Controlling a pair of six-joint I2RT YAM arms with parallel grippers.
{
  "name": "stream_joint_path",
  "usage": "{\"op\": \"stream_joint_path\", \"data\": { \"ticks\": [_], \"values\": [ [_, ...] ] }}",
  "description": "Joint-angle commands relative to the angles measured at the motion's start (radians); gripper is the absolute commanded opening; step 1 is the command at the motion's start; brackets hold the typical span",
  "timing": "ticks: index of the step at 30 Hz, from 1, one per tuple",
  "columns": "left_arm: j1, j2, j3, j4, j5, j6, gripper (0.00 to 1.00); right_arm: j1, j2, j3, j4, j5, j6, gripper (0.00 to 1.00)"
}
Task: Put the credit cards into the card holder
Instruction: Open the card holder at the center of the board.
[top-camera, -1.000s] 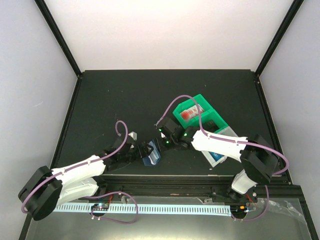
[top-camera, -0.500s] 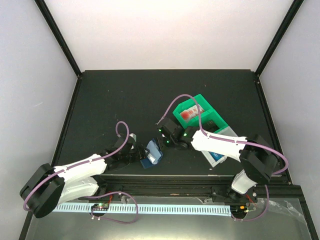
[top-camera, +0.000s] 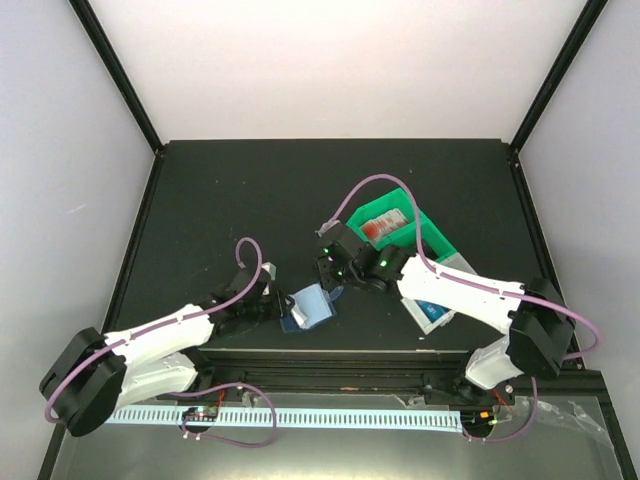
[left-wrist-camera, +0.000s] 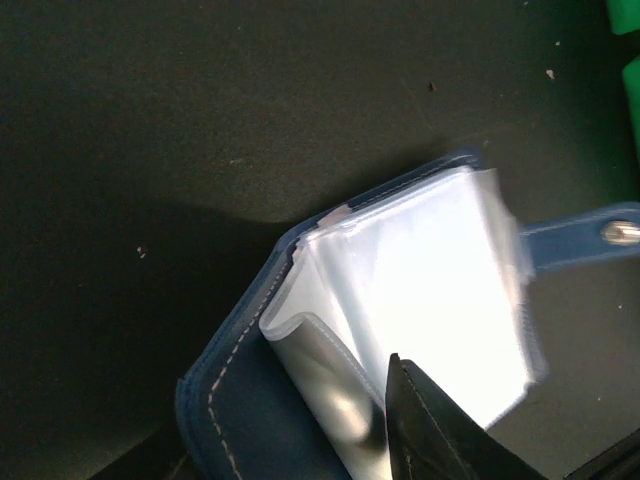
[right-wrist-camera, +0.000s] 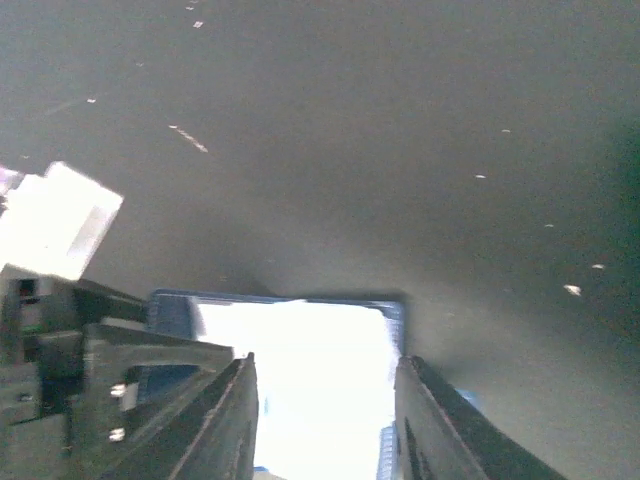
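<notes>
The card holder (top-camera: 310, 307) lies open near the table's front edge, its pale clear sleeves facing up inside the navy cover (left-wrist-camera: 235, 400). My left gripper (top-camera: 277, 305) is at the holder's left edge. Both of its fingers (left-wrist-camera: 440, 435) show, one over the sleeves, and the other's tip beside the cover. My right gripper (top-camera: 335, 277) hangs open just behind the holder, and between its fingers (right-wrist-camera: 325, 400) only the bright sleeves (right-wrist-camera: 300, 350) show. A bright blue credit card (top-camera: 430, 314) lies in the white bin, partly hidden by the right arm.
A green bin (top-camera: 437, 243) with a red-and-white item (top-camera: 380, 226) stands at the right rear. The white bin (top-camera: 455, 264) adjoins it nearer the front. The holder's strap with its pale clasp (left-wrist-camera: 620, 233) sticks out to the right.
My right gripper has opened and lifted back from the holder. My left gripper's jaws have narrowed at the holder's left edge, and the holder's sleeves have fallen open and flatter.
</notes>
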Motion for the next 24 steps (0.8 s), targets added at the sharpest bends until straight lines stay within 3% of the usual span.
{"op": "stream_joint_path", "data": {
  "ticks": [1,13,24],
  "values": [
    [0.006,-0.016,0.031,0.026,0.025,0.061,0.35,0.040,0.022,0.015,0.061,-0.104,-0.078,0.37],
    [0.007,-0.014,-0.001,0.064,0.045,0.070,0.36,0.065,0.247,-0.020,0.196,-0.306,-0.027,0.22],
    [0.008,-0.136,-0.053,-0.026,-0.092,-0.044,0.50,0.064,0.324,-0.061,0.283,-0.424,-0.033,0.24]
  ]
}}
